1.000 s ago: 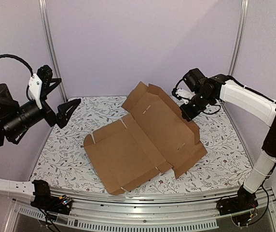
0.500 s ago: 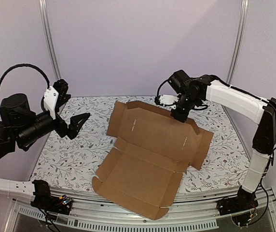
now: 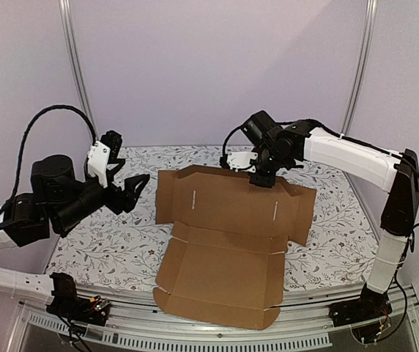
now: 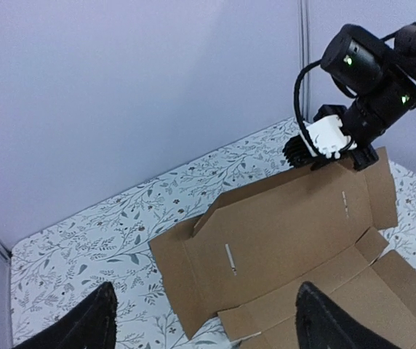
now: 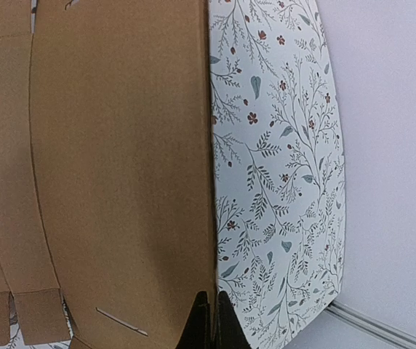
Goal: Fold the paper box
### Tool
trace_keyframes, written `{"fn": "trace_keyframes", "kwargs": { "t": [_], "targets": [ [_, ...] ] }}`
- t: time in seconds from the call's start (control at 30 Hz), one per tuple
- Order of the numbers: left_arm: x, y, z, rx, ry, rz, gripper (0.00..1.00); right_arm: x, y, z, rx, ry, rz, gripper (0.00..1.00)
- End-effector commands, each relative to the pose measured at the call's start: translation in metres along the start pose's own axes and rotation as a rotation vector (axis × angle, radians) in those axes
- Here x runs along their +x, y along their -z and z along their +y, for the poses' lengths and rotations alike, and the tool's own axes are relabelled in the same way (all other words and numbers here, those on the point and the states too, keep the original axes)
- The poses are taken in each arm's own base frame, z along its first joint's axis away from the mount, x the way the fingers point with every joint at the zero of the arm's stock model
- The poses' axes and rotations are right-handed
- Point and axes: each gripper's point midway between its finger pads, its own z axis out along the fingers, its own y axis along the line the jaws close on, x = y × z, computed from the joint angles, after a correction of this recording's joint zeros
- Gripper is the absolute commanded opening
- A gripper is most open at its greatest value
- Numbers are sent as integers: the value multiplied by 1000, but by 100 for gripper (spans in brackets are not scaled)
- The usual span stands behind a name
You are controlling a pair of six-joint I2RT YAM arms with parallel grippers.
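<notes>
The paper box (image 3: 224, 220) lay unfolded mid-way across the table (image 3: 92, 242), its far edge pinched by the right gripper (image 3: 261, 180) — seemingly a positioning step. Next the left gripper (image 3: 135, 192), jaws apart over the table's left, would need a flap to raise.

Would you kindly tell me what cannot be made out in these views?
- Top view: the right claw, at the far edge of the paper box, has its tips partly hidden behind the cardboard.
- Left wrist view: only two finger ends of the left claw show; the bottom edge cuts off the rest and the box's near panel.
- Right wrist view: left and top edges crop most of the box.
- Everywhere: the sheet hides its own underside.
</notes>
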Motion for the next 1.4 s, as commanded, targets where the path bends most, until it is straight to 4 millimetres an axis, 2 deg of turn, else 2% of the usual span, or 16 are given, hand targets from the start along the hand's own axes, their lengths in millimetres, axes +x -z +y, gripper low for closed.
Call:
{"fn": "trace_keyframes", "kwargs": {
  "t": [0.0, 0.17, 0.2, 0.47, 0.67, 0.97, 1.1, 1.37],
  "targets": [
    [-27, -3, -2, -3, 102, -83, 60, -11, 10, 4, 59, 58, -28, 0],
    [-28, -21, -3, -10, 139, -41, 7, -16, 22, 11, 82, 68, -50, 0],
    [-27, -26, -2, -10, 153, -26, 0, -17, 25, 12, 87, 69, -58, 0],
    [-18, -61, 5, 40, 282, 39, 0, -20, 39, 15, 153, 57, -100, 0],
    [-3, -90, 6, 130, 390, 105, 0, -25, 50, 14, 230, 54, -130, 0],
    [29, -129, 10, 145, 474, 218, 0, -34, 58, 21, 273, 41, -165, 0],
    [48, -141, 15, 134, 509, 264, 0, -36, 60, 23, 276, 26, -178, 0],
    [67, -147, -2, 205, 546, 355, 0, -34, 60, 22, 300, 16, -171, 0]
  ]
}}
